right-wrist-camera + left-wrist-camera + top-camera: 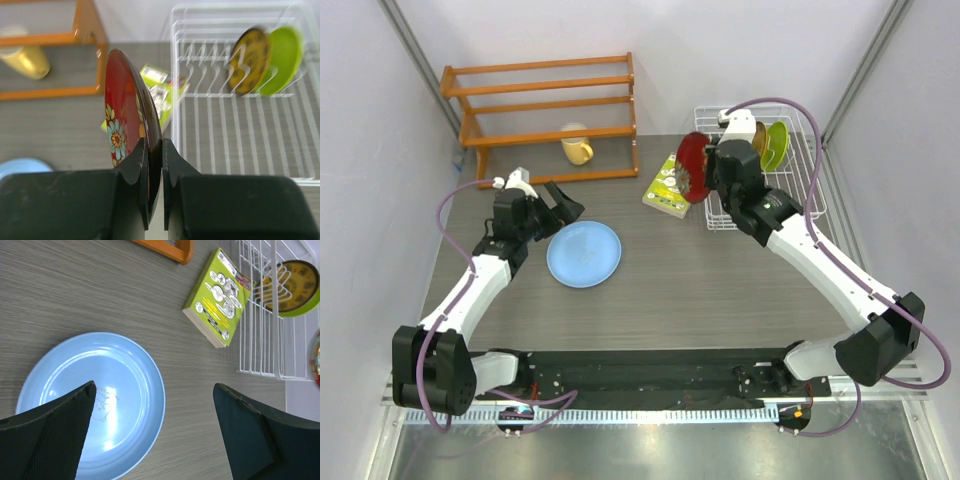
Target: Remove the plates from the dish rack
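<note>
Plate in hand comes first: the dark red patterned plate [125, 135] stands on edge, its lower rim pinched between the clamped fingers of the right gripper [155, 165], its flowered face turned left and its disc running straight away from the wrist. In the top view it hangs just outside the left wall of the dish rack [798, 190], clear of the prongs and above the table [720, 280]. The amber dark-rimmed plate [250, 60] and the lime green plate [286, 57] lean side by side in the rack's far slots. The light blue plate [584, 254] lies flat on the table, well to the left. The left gripper [154, 386] hovers by that plate's far left edge with its jaws spread wide and nothing between them. By my reading the next move is a carry leftward and a turn from upright to flat — the right arm alone has the plate, so the turn falls to its wrist. A green book [667, 187] lies on the table almost under the red plate, between it and the blue one; that is the thing most likely to be clipped. The orange wooden shelf [545, 110] and the yellow mug [577, 146] sit farther back, out of the path.
</note>
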Robot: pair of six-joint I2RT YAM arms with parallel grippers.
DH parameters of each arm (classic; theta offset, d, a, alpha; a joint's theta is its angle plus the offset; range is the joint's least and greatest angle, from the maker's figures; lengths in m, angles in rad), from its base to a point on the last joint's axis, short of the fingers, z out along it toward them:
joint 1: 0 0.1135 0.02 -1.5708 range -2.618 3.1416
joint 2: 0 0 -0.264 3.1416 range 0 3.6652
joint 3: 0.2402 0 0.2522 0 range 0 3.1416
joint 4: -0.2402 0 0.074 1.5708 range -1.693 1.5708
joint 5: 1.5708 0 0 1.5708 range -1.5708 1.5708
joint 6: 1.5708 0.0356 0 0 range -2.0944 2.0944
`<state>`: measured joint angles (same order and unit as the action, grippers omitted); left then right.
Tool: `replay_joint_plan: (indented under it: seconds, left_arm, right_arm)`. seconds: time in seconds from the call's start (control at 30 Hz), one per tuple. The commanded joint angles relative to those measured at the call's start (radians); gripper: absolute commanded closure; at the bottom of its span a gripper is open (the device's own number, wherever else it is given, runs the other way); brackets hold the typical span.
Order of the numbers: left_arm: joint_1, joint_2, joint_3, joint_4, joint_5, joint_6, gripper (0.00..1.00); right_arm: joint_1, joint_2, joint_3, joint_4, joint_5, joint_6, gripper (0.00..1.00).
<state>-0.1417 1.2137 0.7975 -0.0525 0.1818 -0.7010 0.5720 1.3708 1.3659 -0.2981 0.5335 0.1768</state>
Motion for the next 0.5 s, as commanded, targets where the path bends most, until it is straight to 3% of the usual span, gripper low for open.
replay_joint_plan:
  seconds: [0.0,0.47]
  left_arm:
    - [0.004,-0.037,-0.050,0.135,0.094,-0.034,0.00]
    - [0.004,0.041,-0.225,0.506,0.225,-0.189,0.05]
  right_arm:
    - [0.028,-0.052,-0.070,0.066,-0.153,0.164,0.99]
    - [0.063,-0.020,-0.229,0.258,-0.401,0.371,0.99]
